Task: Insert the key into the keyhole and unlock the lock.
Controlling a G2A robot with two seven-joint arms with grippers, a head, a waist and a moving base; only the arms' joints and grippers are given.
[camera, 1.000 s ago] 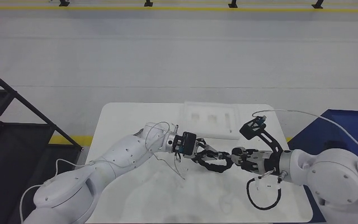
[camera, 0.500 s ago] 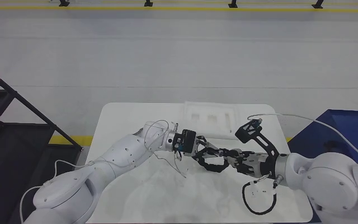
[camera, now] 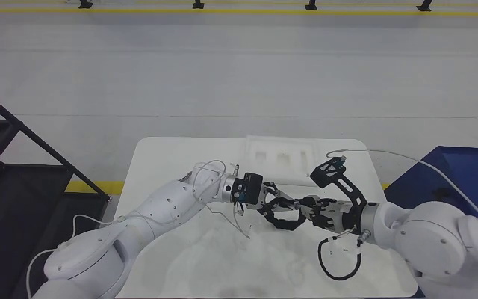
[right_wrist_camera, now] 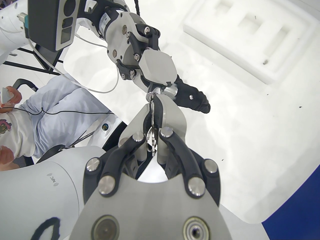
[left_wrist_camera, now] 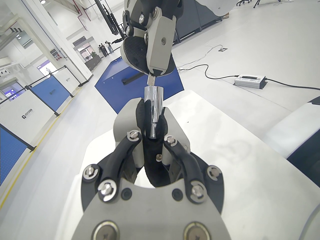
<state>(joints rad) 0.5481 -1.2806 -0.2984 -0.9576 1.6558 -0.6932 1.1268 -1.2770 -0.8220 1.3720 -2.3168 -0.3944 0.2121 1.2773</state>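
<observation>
Now at insertion.
Pinching lock [left_wrist_camera: 153, 96] in left gripper [left_wrist_camera: 152, 113], key [right_wrist_camera: 152, 113] in right gripper [right_wrist_camera: 155, 103]; seemingly awaiting full seating and turn.

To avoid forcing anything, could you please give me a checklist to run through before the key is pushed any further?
1. Lock gripped by the left pincer: ok, shut on the chrome cylinder.
2. Key gripped by the right pincer: ok, with the blade sticking out past the tips.
3. Key tip at the lock's end face: ok, they meet.
4. Key in line with the cylinder: ok, as far as the left wrist view shows.
5. How far the blade is in: cannot tell.
6. Both held above the table: ok.
</observation>
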